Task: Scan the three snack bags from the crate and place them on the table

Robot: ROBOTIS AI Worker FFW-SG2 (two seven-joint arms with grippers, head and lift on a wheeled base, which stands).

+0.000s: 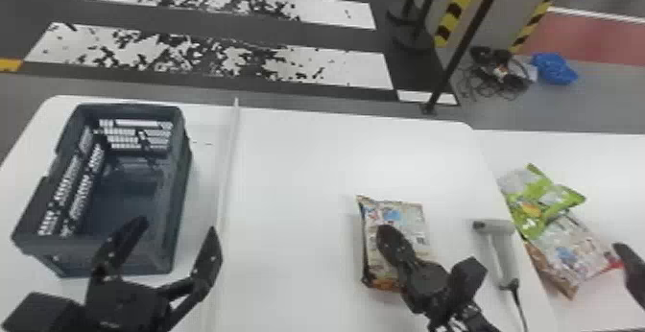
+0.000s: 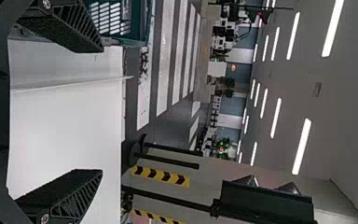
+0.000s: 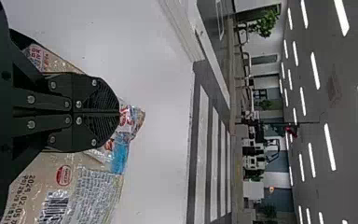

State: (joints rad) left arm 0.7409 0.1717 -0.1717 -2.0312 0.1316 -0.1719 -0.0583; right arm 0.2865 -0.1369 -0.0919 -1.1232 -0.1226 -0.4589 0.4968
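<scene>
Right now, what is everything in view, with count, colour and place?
Slatted plastic crate: 1, dark blue-grey, table's left
Printed snack bags: 3; beige at the right hand; green and beige-brown overlapping on the right-hand table
Corded handheld scanner: 1, grey, table's right side
Tables: 2, white, side by side
Long thin strip: 1, white, beside the crate
Crumpled bundle: 1, blue, floor
Left hand: 1, black, open near the crate
Right hand: 1, black, fingers together
</scene>
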